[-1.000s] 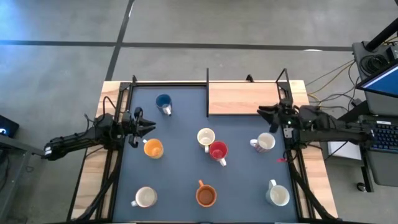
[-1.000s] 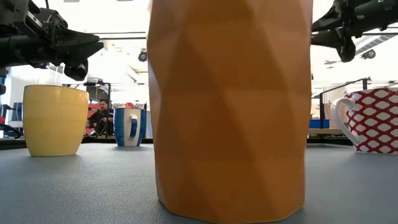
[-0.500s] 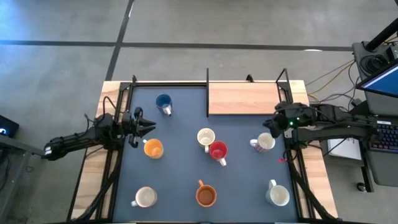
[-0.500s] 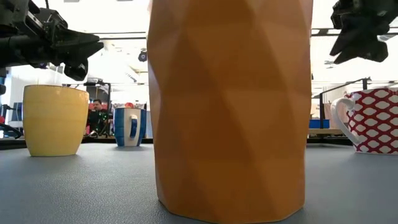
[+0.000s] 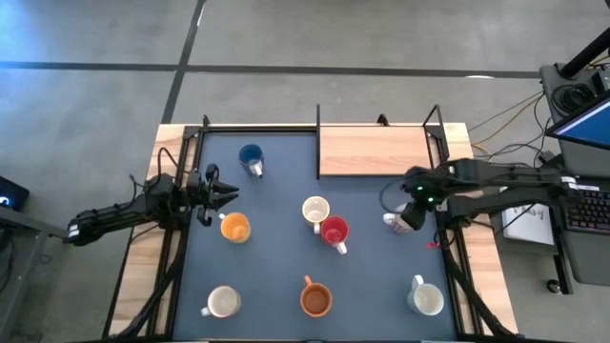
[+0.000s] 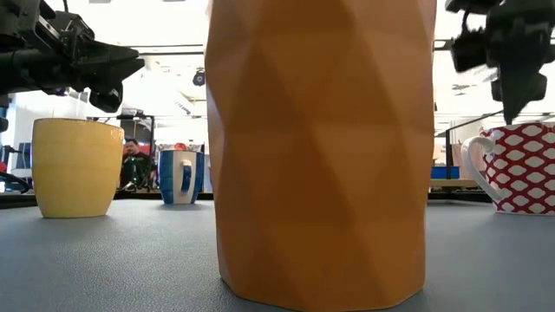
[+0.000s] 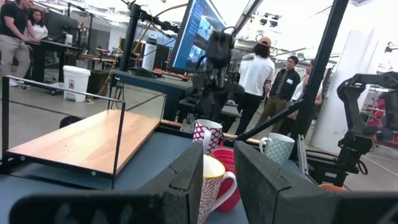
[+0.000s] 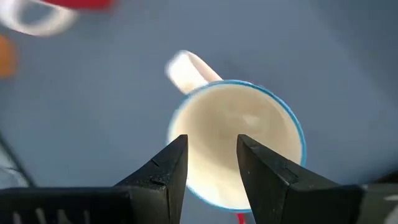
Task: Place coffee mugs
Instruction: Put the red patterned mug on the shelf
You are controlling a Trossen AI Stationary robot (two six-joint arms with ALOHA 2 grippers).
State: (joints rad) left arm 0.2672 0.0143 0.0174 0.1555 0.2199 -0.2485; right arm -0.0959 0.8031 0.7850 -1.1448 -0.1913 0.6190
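Note:
Eight mugs stand upright on the dark mat. On its left are the blue (image 5: pixel 251 157), yellow-orange (image 5: pixel 234 227) and a white mug (image 5: pixel 223 302). In the middle are the cream (image 5: pixel 315 210), red (image 5: pixel 335 232) and orange-brown mug (image 5: pixel 315 300). On the right are two white mugs (image 5: pixel 427 299), one of them red-patterned (image 5: pixel 405 219). My right gripper (image 8: pixel 211 168) is open and points down just above the patterned mug's mouth (image 8: pixel 239 146), its handle (image 8: pixel 186 70) off to one side. My left gripper (image 5: pixel 224 193) hovers open just beyond the yellow-orange mug.
A raised wooden shelf (image 5: pixel 372 151) on a black frame sits at the table's far right. The orange-brown mug (image 6: pixel 321 147) fills the low view. People stand in the room beyond the table (image 7: pixel 258 68). Bare mat lies between the mugs.
My right gripper has swung from beside the shelf toward the near edge and tipped from level to pointing down over the patterned white mug. The mugs and my left arm have stayed in place.

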